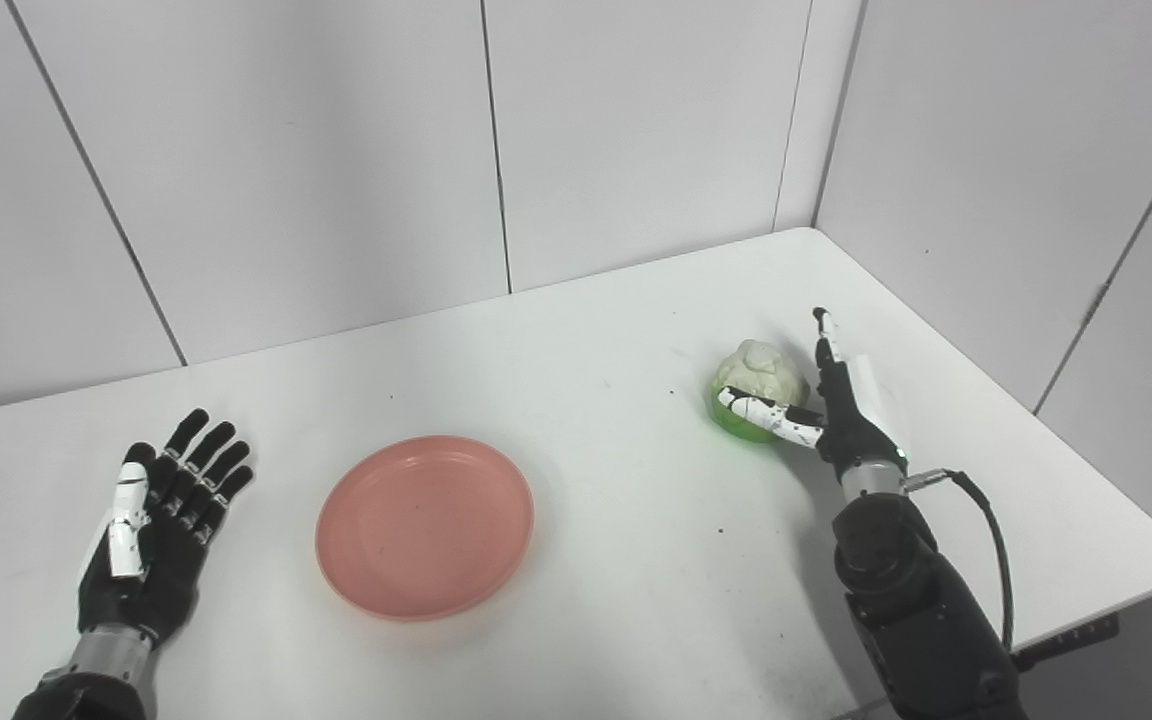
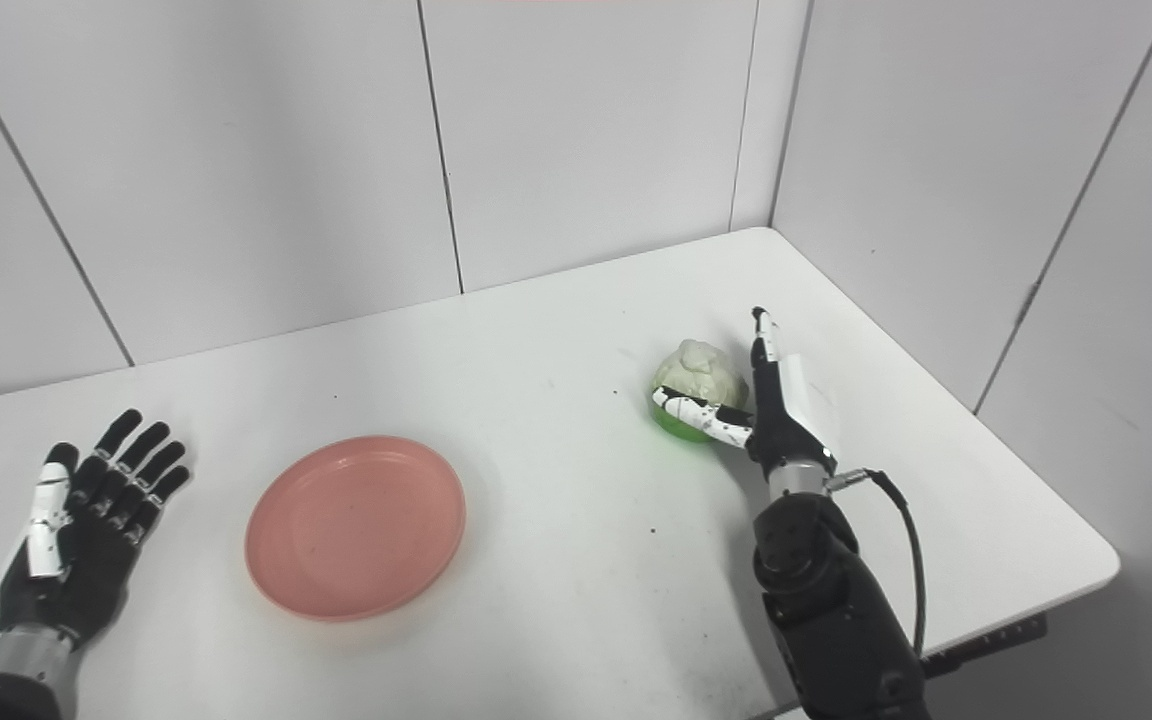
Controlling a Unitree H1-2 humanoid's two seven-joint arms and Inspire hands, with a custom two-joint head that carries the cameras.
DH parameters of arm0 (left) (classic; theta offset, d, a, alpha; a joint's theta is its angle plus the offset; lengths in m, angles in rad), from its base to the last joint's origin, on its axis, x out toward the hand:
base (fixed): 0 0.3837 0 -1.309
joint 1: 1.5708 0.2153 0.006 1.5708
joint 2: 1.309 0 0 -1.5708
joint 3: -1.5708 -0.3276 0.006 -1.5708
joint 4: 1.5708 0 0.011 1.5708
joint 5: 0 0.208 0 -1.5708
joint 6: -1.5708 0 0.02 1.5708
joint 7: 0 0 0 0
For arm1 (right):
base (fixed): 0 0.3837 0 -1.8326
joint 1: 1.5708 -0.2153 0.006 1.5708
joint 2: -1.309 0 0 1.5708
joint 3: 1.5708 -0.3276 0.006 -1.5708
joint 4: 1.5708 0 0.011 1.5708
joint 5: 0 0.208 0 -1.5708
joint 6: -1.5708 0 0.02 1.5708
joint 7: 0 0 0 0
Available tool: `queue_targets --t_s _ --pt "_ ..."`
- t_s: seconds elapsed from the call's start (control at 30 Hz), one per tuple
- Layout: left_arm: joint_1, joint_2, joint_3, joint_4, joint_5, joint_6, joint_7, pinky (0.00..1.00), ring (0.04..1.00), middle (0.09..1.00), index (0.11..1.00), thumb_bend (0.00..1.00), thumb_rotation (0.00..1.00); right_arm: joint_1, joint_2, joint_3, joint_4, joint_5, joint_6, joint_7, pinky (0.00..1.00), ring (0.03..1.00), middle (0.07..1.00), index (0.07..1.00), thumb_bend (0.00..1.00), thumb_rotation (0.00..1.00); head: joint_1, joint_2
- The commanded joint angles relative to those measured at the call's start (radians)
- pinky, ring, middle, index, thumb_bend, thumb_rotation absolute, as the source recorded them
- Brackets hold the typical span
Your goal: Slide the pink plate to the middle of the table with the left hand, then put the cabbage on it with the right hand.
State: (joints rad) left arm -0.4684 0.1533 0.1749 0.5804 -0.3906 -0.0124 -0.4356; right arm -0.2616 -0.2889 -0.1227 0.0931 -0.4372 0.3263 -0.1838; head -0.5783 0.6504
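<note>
In the left eye view, the pink plate (image 1: 425,526) sits lower centre on the white table (image 1: 586,330), apparently already placed for the drop. The left hand (image 1: 151,525) lies palm up at lower left, fingers spread and empty, well apart from the plate. In the right eye view, the cabbage (image 2: 699,392) rests right of centre; the right hand (image 2: 771,410) stands just beside it, thumb across its front, fingers upright and apart, not yet gripping.
</note>
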Motion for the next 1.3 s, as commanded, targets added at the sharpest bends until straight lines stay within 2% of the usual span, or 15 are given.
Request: queue_targets --t_s 0.0,0.6,0.73,0.97,1.0,1.07,1.13,1.17,1.27 --pt "0.022 0.008 -0.004 0.008 0.004 0.031 0.011 0.92 0.893 0.898 0.897 0.49 1.00 -0.045 -0.030 -0.001 -0.008 0.010 -0.042 -0.004 0.76 0.910 0.990 1.000 1.00 0.57 0.001 0.000" --pt "0.039 0.001 -0.012 -0.033 0.004 0.047 0.017 0.92 0.894 0.899 0.893 0.48 1.00 -0.088 -0.055 0.041 0.067 0.001 -0.031 -0.010 0.80 0.932 0.993 1.000 1.00 0.51 0.017 0.003" --pt "0.041 -0.001 -0.013 -0.040 0.003 0.051 0.022 0.91 0.890 0.895 0.884 0.48 1.00 -0.092 -0.053 0.037 0.082 0.002 -0.041 -0.029 0.80 0.911 0.959 0.992 1.00 0.43 0.017 0.003" --pt "0.045 0.003 -0.016 -0.047 0.004 0.055 0.022 0.92 0.894 0.898 0.891 0.48 1.00 -0.094 -0.054 0.038 0.092 0.004 -0.041 -0.043 0.78 0.870 0.897 0.921 1.00 0.28 0.018 0.009" --pt "0.045 0.004 -0.017 -0.046 0.005 0.053 0.022 0.92 0.895 0.898 0.892 0.48 1.00 -0.095 -0.052 0.037 0.093 0.005 -0.039 -0.044 0.77 0.852 0.873 0.881 1.00 0.23 0.018 0.009" --pt "0.044 0.005 -0.019 -0.044 0.005 0.051 0.019 0.92 0.896 0.900 0.893 0.49 1.00 -0.094 -0.040 0.022 0.097 0.022 -0.053 -0.060 0.72 0.782 0.794 0.783 0.96 0.12 0.020 0.010" --pt "0.044 0.006 -0.019 -0.044 0.003 0.051 0.019 0.92 0.893 0.899 0.892 0.49 1.00 -0.095 -0.033 0.013 0.106 0.030 -0.061 -0.074 0.60 0.663 0.688 0.688 0.87 0.03 0.020 0.010" --pt "0.044 0.005 -0.019 -0.044 0.003 0.052 0.020 0.92 0.892 0.898 0.891 0.48 1.00 -0.096 -0.033 0.013 0.109 0.030 -0.062 -0.077 0.57 0.630 0.660 0.662 0.85 0.01 0.020 0.010" --pt "0.044 0.003 -0.017 -0.045 0.001 0.053 0.026 0.91 0.890 0.896 0.891 0.48 1.00 -0.101 -0.033 0.016 0.117 0.017 -0.046 -0.095 0.49 0.522 0.520 0.502 0.57 0.00 0.020 0.010"
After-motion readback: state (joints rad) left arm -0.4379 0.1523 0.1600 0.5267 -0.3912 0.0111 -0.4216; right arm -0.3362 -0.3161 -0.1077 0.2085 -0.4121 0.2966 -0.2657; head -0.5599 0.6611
